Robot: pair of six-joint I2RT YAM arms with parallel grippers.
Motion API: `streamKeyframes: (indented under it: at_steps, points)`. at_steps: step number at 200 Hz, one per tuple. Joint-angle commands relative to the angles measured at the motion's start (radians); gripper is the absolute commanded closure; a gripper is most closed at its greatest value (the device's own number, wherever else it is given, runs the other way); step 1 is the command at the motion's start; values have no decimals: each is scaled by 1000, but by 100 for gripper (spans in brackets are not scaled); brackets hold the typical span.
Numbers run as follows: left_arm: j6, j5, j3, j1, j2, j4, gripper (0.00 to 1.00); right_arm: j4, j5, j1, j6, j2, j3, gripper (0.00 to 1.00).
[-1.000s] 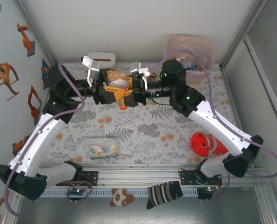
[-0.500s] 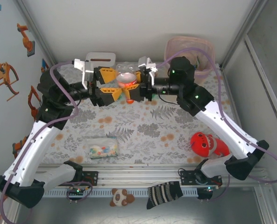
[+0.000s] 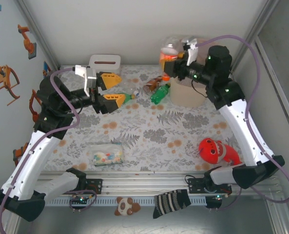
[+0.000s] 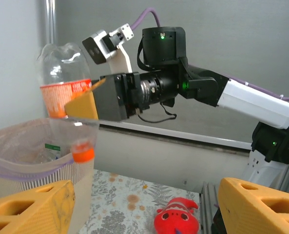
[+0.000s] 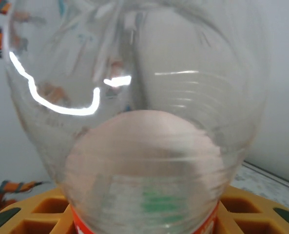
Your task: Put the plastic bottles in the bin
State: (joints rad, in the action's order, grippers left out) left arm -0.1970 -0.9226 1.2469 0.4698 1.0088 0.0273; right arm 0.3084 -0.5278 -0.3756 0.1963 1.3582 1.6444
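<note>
The right gripper (image 3: 173, 57) pinches 1 clear, orange-labelled bottle (image 4: 61, 68) cap-down just left of the bin (image 3: 185, 95) at the far right, with the cap close to the liner's rim. Released here, it could clip that rim and tumble onto the surface. The left gripper (image 3: 109, 87) hangs spread and empty at the far left. A green bottle (image 3: 160, 93) lies just left of the bin.

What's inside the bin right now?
Through the bag liner, something clear with a green mark shows inside the bin. Its floor is hidden by the wall. An orange-labelled bottle hangs cap-down just left of the rim.
</note>
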Motion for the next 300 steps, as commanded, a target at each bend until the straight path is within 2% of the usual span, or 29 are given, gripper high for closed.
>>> streamKeyframes:
  at_steps: [1,31,86,132,182,232,249,284,300]
  points:
    - [25,7,-13,-3,-25,-14,23,-6,94,59,49,20,62,58]
    - [24,20,-27,-3,-43,-17,23,-8,213,121,52,95,118,58]
    - [23,37,-50,-4,-81,-41,23,-51,268,221,129,299,242,63]
    - [21,55,-67,-4,-110,-65,23,-95,302,251,147,430,281,64]
    - [25,71,-79,-3,-125,-78,24,-84,238,265,211,577,308,65]
    - [26,74,-85,-3,-121,-79,24,124,94,275,291,723,443,64]
    - [27,74,-83,-3,-118,-81,24,212,67,277,303,754,504,59]
    - [28,74,-86,-3,-117,-83,24,311,48,287,305,738,560,36]
    - [28,76,-87,-3,-115,-82,23,338,60,287,289,711,574,31]
